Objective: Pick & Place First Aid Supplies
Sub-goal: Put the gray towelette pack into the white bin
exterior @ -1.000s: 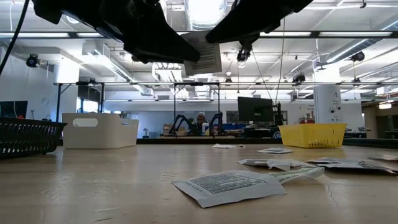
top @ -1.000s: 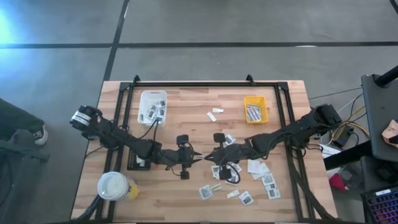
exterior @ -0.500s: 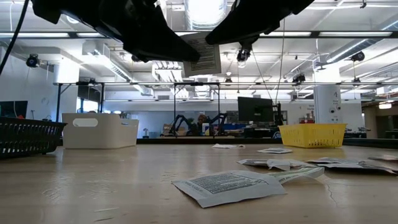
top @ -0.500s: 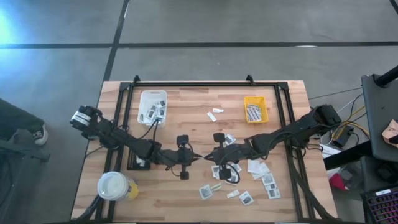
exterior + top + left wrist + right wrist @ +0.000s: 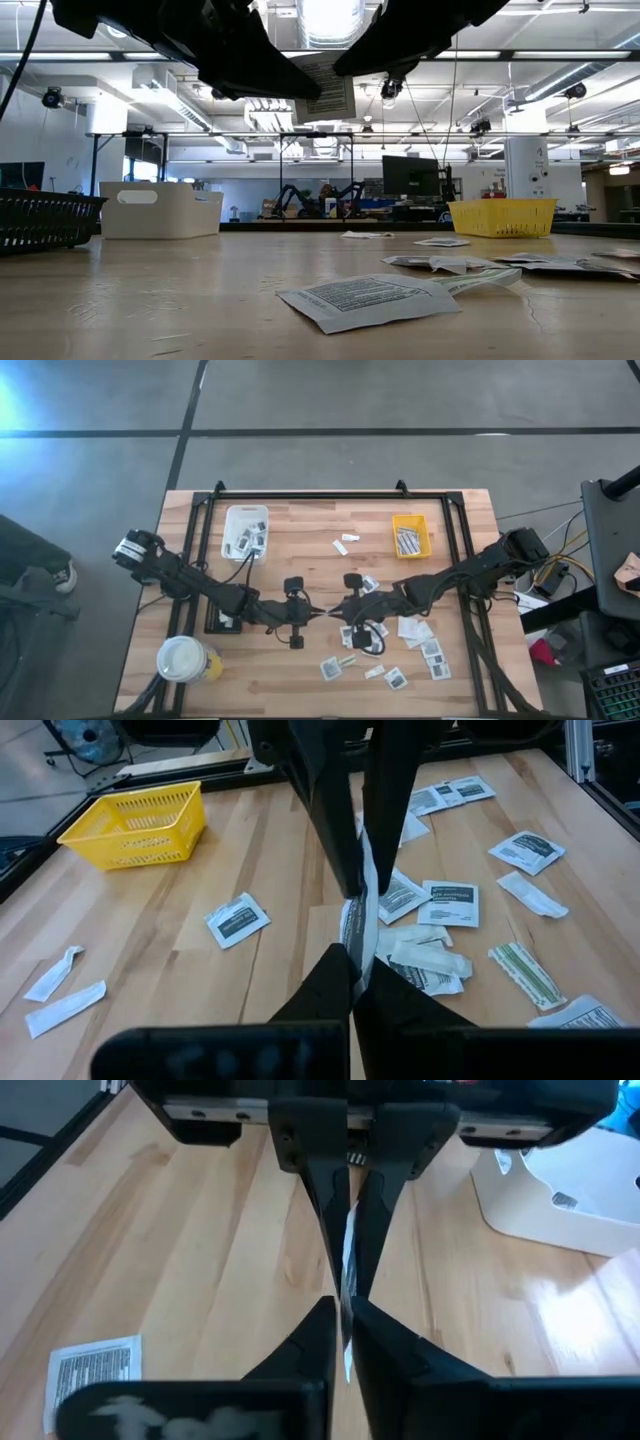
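First aid packet, a small flat white one with dark print, is hanging in the air above the middle of the wooden desk, pinched between the two pincers that are meeting tip to tip. The left pincer is reaching in from the left arm and is clenched on one edge of the packet, its dark fingers pressed together around it in the right wrist view. The right pincer is facing it from the opposite side with its fingers close on either side of the same packet; whether it is gripping or letting go cannot be told. In the low view the packet is showing between the two dark arms, well above the desk surface. More packets are lying scattered flat on the desk under and beside the right arm, along with a green-striped strip and a few crumpled white wrappers. One printed packet is lying flat nearest the low camera. A white bin holding several packets is sitting toward the far left of the desk, and a yellow basket with strips inside is sitting toward the far right. A black basket is resting at the left edge. A white-lidded yellow cup is standing at the near left corner.
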`<state>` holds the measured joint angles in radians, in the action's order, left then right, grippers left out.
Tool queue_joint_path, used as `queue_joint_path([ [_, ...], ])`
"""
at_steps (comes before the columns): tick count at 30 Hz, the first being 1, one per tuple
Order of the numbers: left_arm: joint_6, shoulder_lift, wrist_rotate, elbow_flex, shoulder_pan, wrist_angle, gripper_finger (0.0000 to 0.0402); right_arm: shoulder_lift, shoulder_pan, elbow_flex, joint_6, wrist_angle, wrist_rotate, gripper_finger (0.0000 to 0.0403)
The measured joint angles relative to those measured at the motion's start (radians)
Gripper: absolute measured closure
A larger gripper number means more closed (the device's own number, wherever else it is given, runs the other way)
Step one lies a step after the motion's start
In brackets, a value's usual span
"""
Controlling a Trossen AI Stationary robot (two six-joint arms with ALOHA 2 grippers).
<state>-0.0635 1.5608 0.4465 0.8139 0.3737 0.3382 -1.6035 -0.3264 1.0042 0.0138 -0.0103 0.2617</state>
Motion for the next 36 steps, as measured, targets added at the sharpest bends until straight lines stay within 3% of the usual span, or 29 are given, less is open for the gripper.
queue_joint_path([
  [9, -0.005, 0.000, 0.000, 0.000, -0.001, -0.002, 0.0401, 0.017, 0.000, 0.001, 0.014, 0.063, 0.056, 0.0293],
  [16, -0.017, 0.000, 0.057, -0.001, -0.001, -0.037, 0.0401, 0.078, -0.001, 0.006, 0.060, 0.198, 0.060, 0.0263],
  [27, -0.110, -0.027, 0.122, -0.001, -0.070, -0.213, 0.0401, 0.190, -0.002, 0.006, 0.199, 0.383, 0.057, 0.0272],
  [36, -0.127, -0.155, 0.166, -0.001, -0.150, -0.413, 0.0401, 0.187, -0.003, -0.019, 0.277, 0.430, 0.052, 0.0290],
])
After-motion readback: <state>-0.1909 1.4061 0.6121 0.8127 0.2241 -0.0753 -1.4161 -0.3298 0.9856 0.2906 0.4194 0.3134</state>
